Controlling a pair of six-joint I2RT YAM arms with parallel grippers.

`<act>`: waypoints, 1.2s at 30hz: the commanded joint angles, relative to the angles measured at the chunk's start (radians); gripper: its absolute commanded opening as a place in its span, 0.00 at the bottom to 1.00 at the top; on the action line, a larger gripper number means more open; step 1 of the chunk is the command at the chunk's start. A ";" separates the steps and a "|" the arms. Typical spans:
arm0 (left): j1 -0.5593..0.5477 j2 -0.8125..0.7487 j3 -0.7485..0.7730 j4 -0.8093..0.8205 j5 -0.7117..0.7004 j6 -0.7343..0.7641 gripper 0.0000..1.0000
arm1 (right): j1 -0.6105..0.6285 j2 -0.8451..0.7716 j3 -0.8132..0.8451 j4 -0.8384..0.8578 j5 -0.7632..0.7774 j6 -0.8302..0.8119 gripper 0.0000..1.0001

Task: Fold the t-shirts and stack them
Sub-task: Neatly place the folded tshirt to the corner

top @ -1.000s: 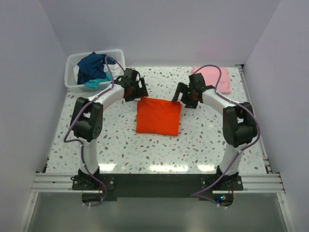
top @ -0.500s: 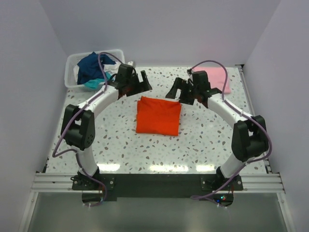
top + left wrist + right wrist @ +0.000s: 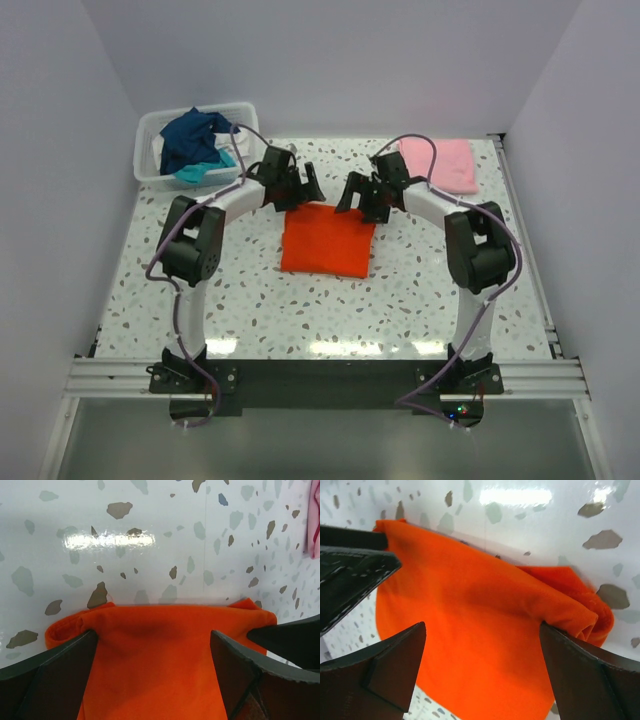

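While both sets of fingers are wide open and hold nothing, the orange shirt point(image 3: 327, 245) lies folded flat in the middle of the desk point(image 3: 250, 290). Its far edge runs from side to side, right below them. The left fingers point(image 3: 302, 189) hang over the far left corner and the right fingers point(image 3: 360, 198) over the far right corner, so both arms are just as near. The pink shirt point(image 3: 440, 163) lies folded at the far right of the desk, well apart. I think the orange one goes on it next.
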 commanded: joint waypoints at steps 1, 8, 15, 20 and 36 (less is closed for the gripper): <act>0.003 0.044 0.023 -0.017 -0.061 0.000 1.00 | -0.005 0.048 0.078 -0.023 0.058 -0.042 0.99; 0.007 -0.031 -0.013 -0.031 -0.118 0.010 1.00 | -0.006 0.064 0.150 -0.057 0.069 -0.094 0.99; 0.006 -0.214 0.031 -0.076 -0.173 0.061 1.00 | -0.005 -0.165 0.146 -0.115 0.109 -0.209 0.99; 0.007 -0.469 -0.162 -0.077 -0.309 0.060 1.00 | -0.005 -0.353 -0.060 -0.118 0.166 -0.237 0.99; 0.009 -1.324 -0.781 -0.458 -0.710 -0.284 1.00 | 0.026 -0.346 -0.241 -0.080 0.206 -0.218 0.96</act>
